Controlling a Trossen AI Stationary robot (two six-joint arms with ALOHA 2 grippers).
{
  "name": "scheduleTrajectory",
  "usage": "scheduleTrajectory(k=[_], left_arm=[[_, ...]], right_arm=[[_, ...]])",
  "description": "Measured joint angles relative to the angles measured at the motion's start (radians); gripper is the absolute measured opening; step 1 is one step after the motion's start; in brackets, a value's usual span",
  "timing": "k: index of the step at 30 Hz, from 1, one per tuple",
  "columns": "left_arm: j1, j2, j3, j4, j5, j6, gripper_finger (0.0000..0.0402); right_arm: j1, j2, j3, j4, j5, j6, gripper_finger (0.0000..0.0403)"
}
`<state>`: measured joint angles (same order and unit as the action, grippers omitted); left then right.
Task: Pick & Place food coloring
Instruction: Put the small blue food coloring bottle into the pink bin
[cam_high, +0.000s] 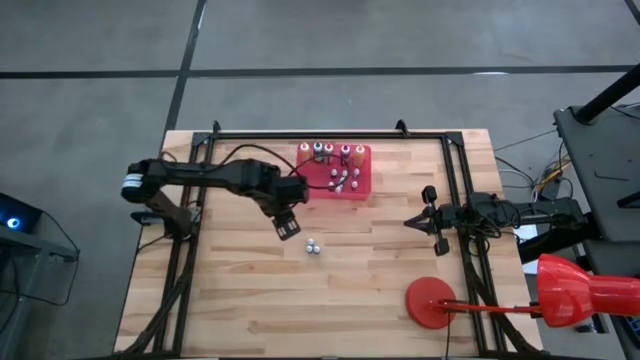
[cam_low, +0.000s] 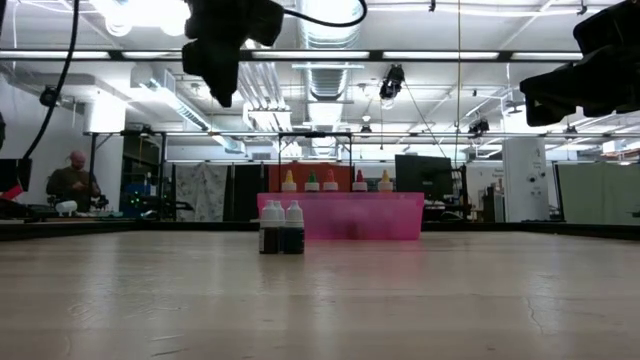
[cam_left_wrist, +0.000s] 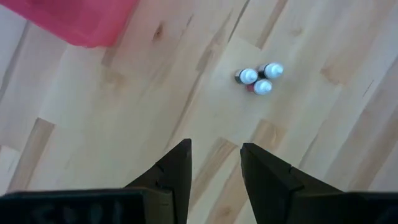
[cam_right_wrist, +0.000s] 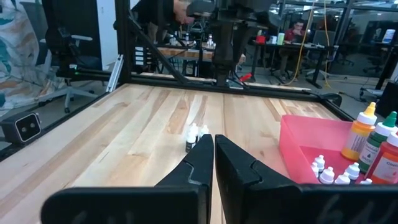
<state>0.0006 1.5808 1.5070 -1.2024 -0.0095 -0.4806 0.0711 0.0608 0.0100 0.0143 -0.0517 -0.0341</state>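
1. The left arm reaches in from the left edge of the desk (cam_high: 240, 290) toward its middle. The left claw (cam_high: 287, 226) hangs above the wood, just beside the near-left corner of the red tray (cam_high: 362, 186).
2. The left claw is partly open and empty; its two dark fingers (cam_left_wrist: 176, 172) stand apart with bare wood showing between them.
3. Three small bottles (cam_high: 314, 246) stand upright in a tight cluster on the desk, near the left claw and in front of the tray. Their caps are white; the low view shows dark bodies (cam_low: 281, 229).
4. The red tray sits at the far middle of the desk. Five taller bottles (cam_high: 331, 151) with coloured caps stand in a row along its far wall.
5. Several smaller whitish bottles (cam_high: 343, 181) lie or stand on the tray floor; their exact number cannot be told.
6. The right arm waits at the right side of the desk. The right claw (cam_high: 412, 221) is closed and holds nothing, well apart from the tray.
7. A red disc (cam_high: 430, 302) lies on the near-right part of the desk.
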Motion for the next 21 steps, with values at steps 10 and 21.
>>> scheduleTrajectory(k=[10, 21], left_arm=[[0.0, -0.068, -0.16, 0.145, 0.001, 0.18, 0.011], [0.003, -0.096, -0.283, 0.299, 0.001, 0.379, 0.011]], right_arm=[[0.001, 0.0, 0.0, 0.0, 0.002, 0.0, 0.0008], [0.0, 0.001, 0.0, 0.0, 0.002, 0.0, 0.0008]])
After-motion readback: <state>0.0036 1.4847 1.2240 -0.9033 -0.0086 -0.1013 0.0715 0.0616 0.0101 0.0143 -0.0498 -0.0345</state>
